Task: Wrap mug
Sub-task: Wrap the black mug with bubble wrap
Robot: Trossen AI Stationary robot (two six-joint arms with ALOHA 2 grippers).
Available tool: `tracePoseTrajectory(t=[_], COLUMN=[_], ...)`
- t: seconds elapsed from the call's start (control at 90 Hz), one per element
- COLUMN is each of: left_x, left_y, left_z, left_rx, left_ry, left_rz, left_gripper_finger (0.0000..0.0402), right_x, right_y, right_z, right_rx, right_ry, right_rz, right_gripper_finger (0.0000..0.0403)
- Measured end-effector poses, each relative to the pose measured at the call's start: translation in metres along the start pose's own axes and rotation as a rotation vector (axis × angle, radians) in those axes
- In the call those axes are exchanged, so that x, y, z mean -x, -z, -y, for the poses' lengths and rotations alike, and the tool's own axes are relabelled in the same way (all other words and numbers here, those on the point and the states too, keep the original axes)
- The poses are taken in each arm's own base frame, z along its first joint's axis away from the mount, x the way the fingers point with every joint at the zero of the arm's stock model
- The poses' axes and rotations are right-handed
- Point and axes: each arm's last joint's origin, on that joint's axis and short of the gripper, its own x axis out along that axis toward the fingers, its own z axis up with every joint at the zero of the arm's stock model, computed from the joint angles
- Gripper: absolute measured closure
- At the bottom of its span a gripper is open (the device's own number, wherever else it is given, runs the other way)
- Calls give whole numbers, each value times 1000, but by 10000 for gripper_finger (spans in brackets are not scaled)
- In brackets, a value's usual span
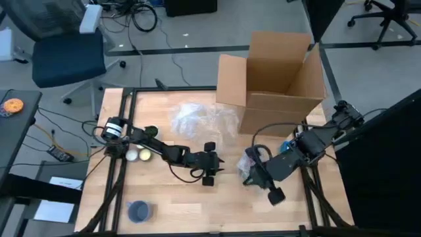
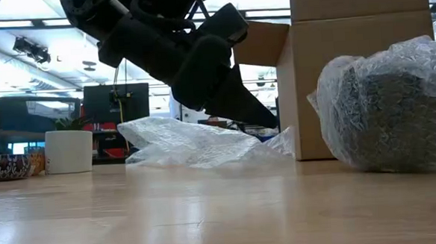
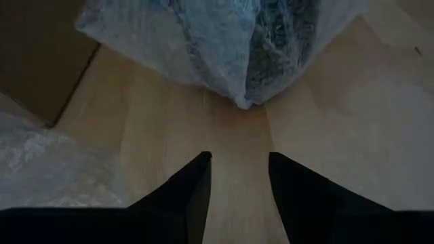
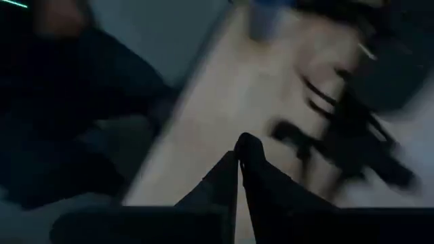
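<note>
The mug, wrapped in bubble wrap (image 1: 250,164), rests on its side on the wooden table, right of centre; it is large at the right of the low view (image 2: 389,105). My left gripper (image 1: 214,164) stands open just left of it and points at it. The left wrist view shows the bundle (image 3: 251,47) ahead of the gripper's parted fingers (image 3: 239,159), clear of them. My right arm reaches over the bundle. Its gripper (image 1: 275,195) is past it toward the near edge, shut (image 4: 237,159) on nothing.
A loose sheet of bubble wrap (image 1: 197,118) lies at the far middle, beside an open cardboard box (image 1: 276,79). Two small bowls (image 1: 138,155) lie at the left and a blue cup (image 1: 139,210) stands near the front left corner. Bare wood lies between them.
</note>
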Motion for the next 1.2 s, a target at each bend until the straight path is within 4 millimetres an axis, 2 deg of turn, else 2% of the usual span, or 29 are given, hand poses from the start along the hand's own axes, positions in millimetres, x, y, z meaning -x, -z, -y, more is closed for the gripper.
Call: tracePoseTrajectory(t=[0.211,0.344,0.678,0.833,1.011,1.111,1.2], left_x=[0,0,0,0,0,0,0], left_y=[0,0,-3,-3,-3,-3,-3], left_z=[0,0,0,0,0,0,0], left_rx=[0,0,5,5,4,4,4], left_ry=[0,0,-1,-1,-2,-2,-2], left_rz=[0,0,28,27,27,27,27], left_gripper_finger=[270,270,270,270,270,270,270], right_x=[-26,-47,-95,-115,-127,-125,-119], right_y=[23,47,109,135,147,145,136], right_z=[4,12,36,44,54,59,60], right_rx=[-163,-287,-392,-452,-546,-574,-557], right_ry=[24,86,200,130,136,128,90], right_rz=[-122,-239,-414,-445,-398,-408,-431], right_gripper_finger=[403,402,402,403,401,393,382])
